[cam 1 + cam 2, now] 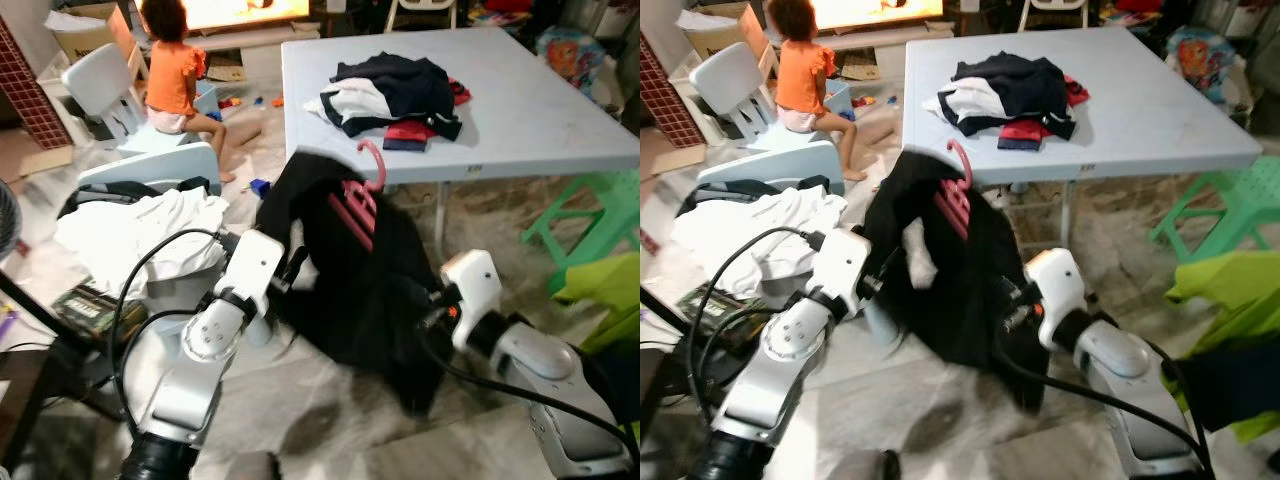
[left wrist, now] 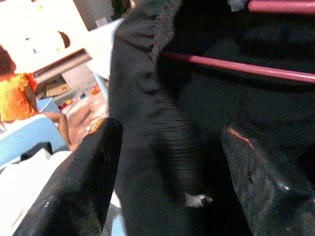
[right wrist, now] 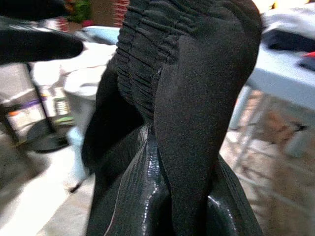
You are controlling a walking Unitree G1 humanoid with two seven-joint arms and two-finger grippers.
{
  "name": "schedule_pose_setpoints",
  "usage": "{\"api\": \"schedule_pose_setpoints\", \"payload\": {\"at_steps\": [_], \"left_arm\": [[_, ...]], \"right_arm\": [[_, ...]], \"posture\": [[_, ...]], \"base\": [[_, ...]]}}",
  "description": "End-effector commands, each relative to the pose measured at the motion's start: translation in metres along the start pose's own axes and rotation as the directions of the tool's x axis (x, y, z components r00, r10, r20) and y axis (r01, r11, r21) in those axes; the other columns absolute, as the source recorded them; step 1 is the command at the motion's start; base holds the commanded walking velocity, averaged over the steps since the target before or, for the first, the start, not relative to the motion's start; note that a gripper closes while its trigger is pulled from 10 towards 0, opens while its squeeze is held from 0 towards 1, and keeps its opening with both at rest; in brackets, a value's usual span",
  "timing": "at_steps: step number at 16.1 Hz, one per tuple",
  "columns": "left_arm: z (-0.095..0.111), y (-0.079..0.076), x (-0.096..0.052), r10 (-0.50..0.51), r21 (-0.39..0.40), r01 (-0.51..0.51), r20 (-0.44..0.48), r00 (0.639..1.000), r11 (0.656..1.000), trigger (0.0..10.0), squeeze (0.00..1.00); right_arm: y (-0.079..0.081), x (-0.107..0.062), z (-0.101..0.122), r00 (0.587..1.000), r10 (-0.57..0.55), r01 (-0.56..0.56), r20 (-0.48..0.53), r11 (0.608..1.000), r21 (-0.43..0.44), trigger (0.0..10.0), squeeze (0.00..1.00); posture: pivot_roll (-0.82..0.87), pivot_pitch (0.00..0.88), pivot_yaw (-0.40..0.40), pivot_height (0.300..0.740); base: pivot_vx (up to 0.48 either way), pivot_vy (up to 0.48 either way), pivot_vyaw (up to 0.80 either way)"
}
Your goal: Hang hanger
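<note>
- Nearest, the right end effector [image 1: 1025, 300] is clamped on the black garment [image 1: 370, 270] — cloth bunched between its fingers.
- The left end effector [image 1: 292, 268] stands apart, its fingers straddling the garment's other shoulder.
- The pink hanger [image 1: 372, 165] sits inside the garment, held up just before the bench's [image 1: 560, 110] near edge.
- Risk: the hanger could tip out of the neck.
- Beyond, a clothes pile [image 1: 395, 95] and a seated child [image 1: 172, 70].

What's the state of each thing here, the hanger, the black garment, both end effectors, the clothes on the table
Pink hanger: inside the garment, hook sticking up, not hung.
Black garment: draped on the hanger, held up between the arms.
Left end effector: open, fingers either side of the garment's edge.
Right end effector: shut on the black garment.
Clothes pile: heaped, unfolded, on the table.
</note>
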State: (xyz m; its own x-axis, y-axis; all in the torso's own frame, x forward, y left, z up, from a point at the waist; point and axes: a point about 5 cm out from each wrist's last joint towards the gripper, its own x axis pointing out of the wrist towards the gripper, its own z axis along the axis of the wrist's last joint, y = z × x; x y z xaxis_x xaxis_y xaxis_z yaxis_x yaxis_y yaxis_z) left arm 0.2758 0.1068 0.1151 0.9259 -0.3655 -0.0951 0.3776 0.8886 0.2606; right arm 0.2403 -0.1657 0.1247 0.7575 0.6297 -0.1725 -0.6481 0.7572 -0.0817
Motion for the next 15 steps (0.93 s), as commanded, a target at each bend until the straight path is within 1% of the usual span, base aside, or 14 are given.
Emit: {"api": "schedule_pose_setpoints", "payload": {"at_steps": [1, 4, 5, 6, 10, 12, 13, 14, 15], "left_arm": [[0.002, 0.003, 0.002, 0.004, 0.019, -0.004, 0.005, 1.000, 1.000, 10.0, 0.00], [0.001, 0.003, 0.003, 0.001, 0.034, -0.001, 0.005, 1.000, 0.999, 10.0, 0.00], [0.001, 0.003, 0.003, 0.001, 0.037, -0.002, 0.005, 1.000, 0.999, 10.0, 0.00], [0.000, 0.004, 0.003, 0.005, 0.041, -0.006, 0.002, 1.000, 0.999, 10.0, 0.00], [-0.001, 0.005, 0.002, 0.007, 0.049, -0.007, -0.002, 1.000, 0.999, 10.0, 0.00], [-0.001, 0.005, 0.002, 0.009, 0.051, -0.009, -0.005, 1.000, 0.999, 10.0, 0.00], [-0.002, 0.005, 0.002, 0.009, 0.053, -0.009, -0.007, 1.000, 0.999, 10.0, 0.00], [-0.002, 0.006, 0.002, 0.010, 0.054, -0.009, -0.008, 1.000, 0.998, 10.0, 0.00], [-0.002, 0.006, 0.002, 0.009, 0.059, -0.009, -0.007, 1.000, 0.998, 10.0, 0.00]], "right_arm": [[0.003, -0.005, 0.017, 0.995, 0.087, -0.086, 0.046, 0.996, -0.023, 10.0, 0.00], [0.006, -0.019, 0.022, 0.968, 0.250, -0.251, -0.016, 0.968, -0.015, 10.0, 0.00], [0.006, -0.022, 0.023, 0.959, 0.281, -0.282, -0.035, 0.959, -0.013, 10.0, 0.00], [0.004, -0.026, 0.026, 0.950, 0.310, -0.310, -0.033, 0.951, 0.019, 10.0, 0.00], [-0.003, -0.036, 0.037, 0.929, 0.368, -0.366, -0.032, 0.928, 0.066, 10.0, 0.00], [-0.003, -0.040, 0.039, 0.915, 0.402, -0.398, -0.043, 0.914, 0.073, 10.0, 0.00], [-0.005, -0.044, 0.035, 0.909, 0.410, -0.403, -0.082, 0.911, 0.084, 10.0, 0.00], [-0.005, -0.051, 0.029, 0.892, 0.436, -0.425, -0.119, 0.899, 0.108, 10.0, 0.00], [-0.006, -0.056, 0.025, 0.882, 0.446, -0.432, -0.150, 0.894, 0.117, 10.0, 0.00]], "posture": [[-0.05, 0.008, 0.012, 0.740], [-0.05, 0.006, 0.018, 0.740], [-0.05, 0.007, 0.019, 0.740], [-0.05, 0.006, 0.019, 0.740], [-0.05, 0.011, 0.021, 0.740], [-0.04, 0.011, 0.021, 0.740], [-0.04, 0.011, 0.021, 0.740], [-0.04, 0.011, 0.021, 0.740], [-0.04, 0.011, 0.021, 0.740]], "base": [[0.000, 0.000, 0.00], [0.000, 0.000, 0.00], [0.000, 0.000, 0.00], [0.000, 0.000, 0.00], [0.000, 0.000, 0.00], [0.000, 0.000, 0.00], [0.000, 0.000, 0.00], [0.000, 0.000, 0.00], [0.000, 0.000, 0.00]]}}
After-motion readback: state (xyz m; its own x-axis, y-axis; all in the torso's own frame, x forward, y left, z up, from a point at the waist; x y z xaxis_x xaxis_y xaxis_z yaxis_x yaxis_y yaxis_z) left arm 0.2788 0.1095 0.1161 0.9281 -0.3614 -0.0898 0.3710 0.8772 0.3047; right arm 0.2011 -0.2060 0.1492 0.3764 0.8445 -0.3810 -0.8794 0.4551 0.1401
